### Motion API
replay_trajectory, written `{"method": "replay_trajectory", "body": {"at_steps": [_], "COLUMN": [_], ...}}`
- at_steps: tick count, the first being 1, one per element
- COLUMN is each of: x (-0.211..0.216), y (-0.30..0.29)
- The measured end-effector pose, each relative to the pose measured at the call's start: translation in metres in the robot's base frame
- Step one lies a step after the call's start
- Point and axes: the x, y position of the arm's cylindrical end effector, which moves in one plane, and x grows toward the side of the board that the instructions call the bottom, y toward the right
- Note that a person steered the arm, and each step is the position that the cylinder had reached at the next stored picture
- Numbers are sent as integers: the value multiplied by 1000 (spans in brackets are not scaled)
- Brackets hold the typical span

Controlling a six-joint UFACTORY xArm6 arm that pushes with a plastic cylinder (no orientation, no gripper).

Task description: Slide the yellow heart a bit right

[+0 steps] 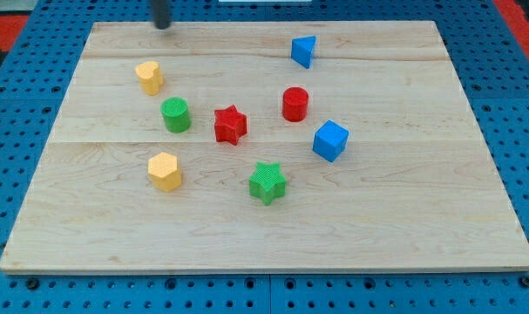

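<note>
The yellow heart (148, 77) sits near the wooden board's (403, 218) upper-left corner, and the arm's tip (163, 25) hangs just above it and slightly toward the view's right, clear of it, touching no block. Below the heart sits a green cylinder (175, 115); right of that, a red star (230, 125). The bare rod holds nothing.

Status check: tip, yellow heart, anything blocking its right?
My tip at view's top edge, clear of blocks. Yellow heart below it, untouched. Rightward path open; green cylinder sits lower.
</note>
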Motion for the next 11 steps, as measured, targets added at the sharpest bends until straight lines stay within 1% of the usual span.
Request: {"method": "replay_trajectory", "body": {"at_steps": [1,2,3,4,5,6,7,8,9,10,11], "x": [28,81,137,177,181,182,164,157,157,147,125], "y": [-27,2,12,26,20,-78,-76,10,51,-13,-83]}}
